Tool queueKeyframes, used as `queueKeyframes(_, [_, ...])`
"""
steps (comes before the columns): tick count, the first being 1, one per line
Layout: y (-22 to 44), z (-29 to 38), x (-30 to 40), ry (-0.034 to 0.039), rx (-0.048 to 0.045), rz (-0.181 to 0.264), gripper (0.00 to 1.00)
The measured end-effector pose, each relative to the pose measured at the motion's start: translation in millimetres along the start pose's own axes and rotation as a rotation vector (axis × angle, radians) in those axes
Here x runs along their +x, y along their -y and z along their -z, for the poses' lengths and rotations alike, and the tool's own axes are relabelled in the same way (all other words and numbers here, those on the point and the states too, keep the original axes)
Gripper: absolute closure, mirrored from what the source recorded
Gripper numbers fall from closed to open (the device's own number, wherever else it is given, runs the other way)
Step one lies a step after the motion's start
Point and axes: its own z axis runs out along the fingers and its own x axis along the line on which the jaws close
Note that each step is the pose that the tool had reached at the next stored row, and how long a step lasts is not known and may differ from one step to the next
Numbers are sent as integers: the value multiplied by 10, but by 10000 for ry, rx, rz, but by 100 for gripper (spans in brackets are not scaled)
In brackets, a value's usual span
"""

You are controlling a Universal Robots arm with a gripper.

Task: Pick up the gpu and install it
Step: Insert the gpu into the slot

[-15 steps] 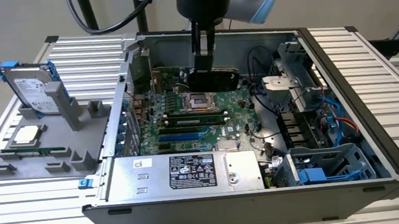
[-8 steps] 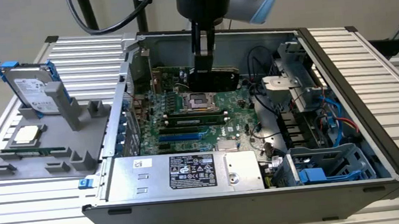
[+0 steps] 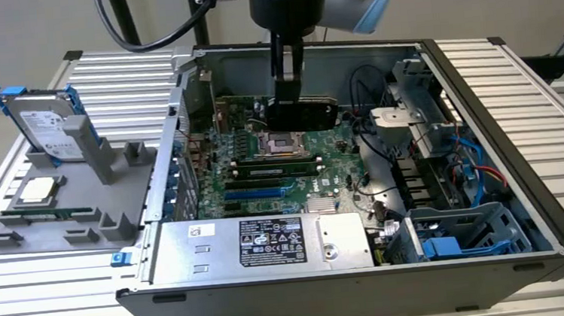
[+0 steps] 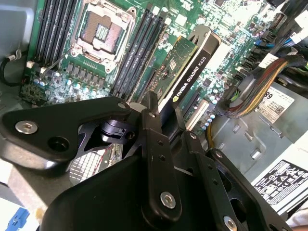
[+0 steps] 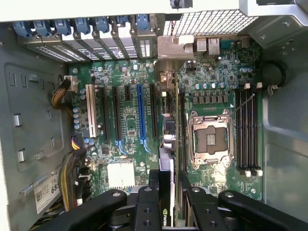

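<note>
The gpu (image 3: pixel 302 116), a green card with a black cooler, hangs upright above the motherboard (image 3: pixel 263 176) inside the open computer case. My gripper (image 3: pixel 289 89) is shut on its upper edge. In the second wrist view the gpu (image 4: pixel 191 72) slants away from the black fingers (image 4: pixel 155 126), its cooler face showing. In the first wrist view the gpu (image 5: pixel 167 139) is edge-on between the expansion slots, including a blue slot (image 5: pixel 140 115), and the processor socket (image 5: pixel 209 139). Its silver bracket (image 5: pixel 175 48) points at the rear slot openings. The gripper (image 5: pixel 166 187) clamps the card near its middle.
The case wall (image 3: pixel 523 146) rings the board, with a silver power supply (image 3: pixel 258 243), a blue drive cage (image 3: pixel 459 234) and cable bundles (image 3: pixel 403 156). Outside, a grey fixture (image 3: pixel 56 228) holds a hard drive with blue rails (image 3: pixel 43 124), a processor (image 3: pixel 37 191) and a memory stick (image 3: pixel 45 216).
</note>
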Motion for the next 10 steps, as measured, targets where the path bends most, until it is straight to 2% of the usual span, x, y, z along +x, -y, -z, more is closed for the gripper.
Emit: queueKeyframes(10, [-1,-27,0,-14,3,-1,100])
